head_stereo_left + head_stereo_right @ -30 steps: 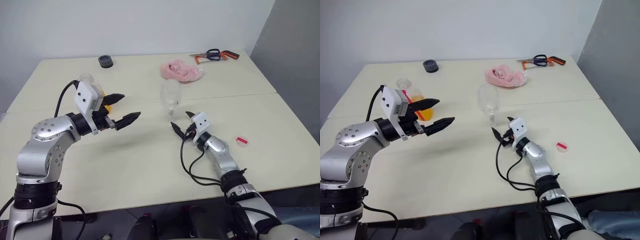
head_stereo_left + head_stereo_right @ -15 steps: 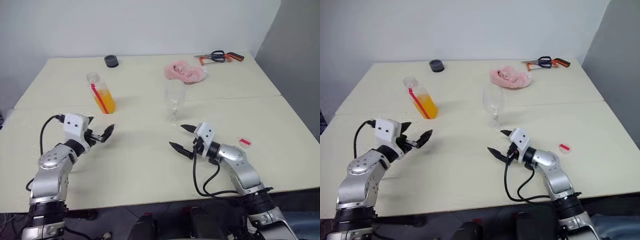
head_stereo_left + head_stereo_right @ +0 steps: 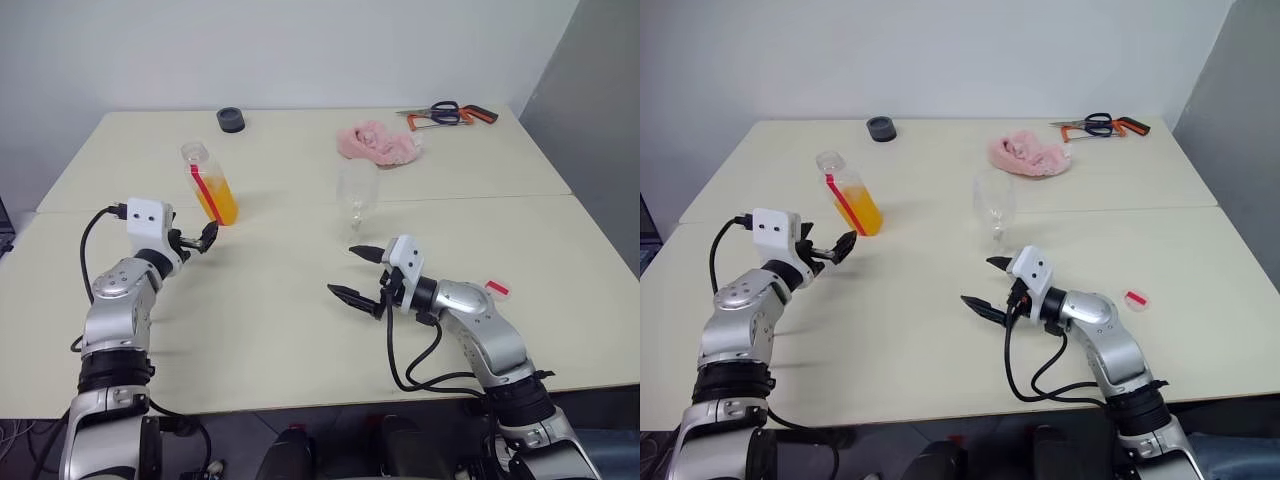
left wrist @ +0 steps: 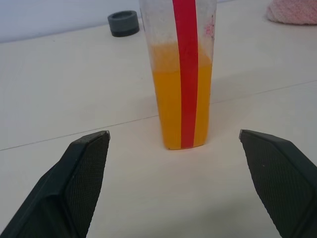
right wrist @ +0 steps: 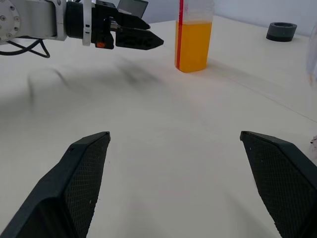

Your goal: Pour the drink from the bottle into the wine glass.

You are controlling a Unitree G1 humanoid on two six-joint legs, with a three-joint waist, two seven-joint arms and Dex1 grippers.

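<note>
The bottle (image 3: 209, 184) stands on the pale table (image 3: 300, 330), on the left side, about half full of orange drink (image 4: 181, 109); it looks light and smooth, so holding it round the middle seems best. The wine glass (image 3: 994, 203) stands near the middle; it looks thin and easy to break. The left gripper (image 3: 204, 238) is wide open, just before the bottle, holding nothing; the right gripper (image 3: 358, 273) is wide open too. A plain white wall stands behind the table.

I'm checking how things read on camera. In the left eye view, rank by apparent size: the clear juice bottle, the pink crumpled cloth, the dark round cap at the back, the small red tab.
1. Pink crumpled cloth and clear juice bottle: alike, unranked.
2. Dark round cap, farther back, so nearness may matter.
3. Small red tab.
</note>
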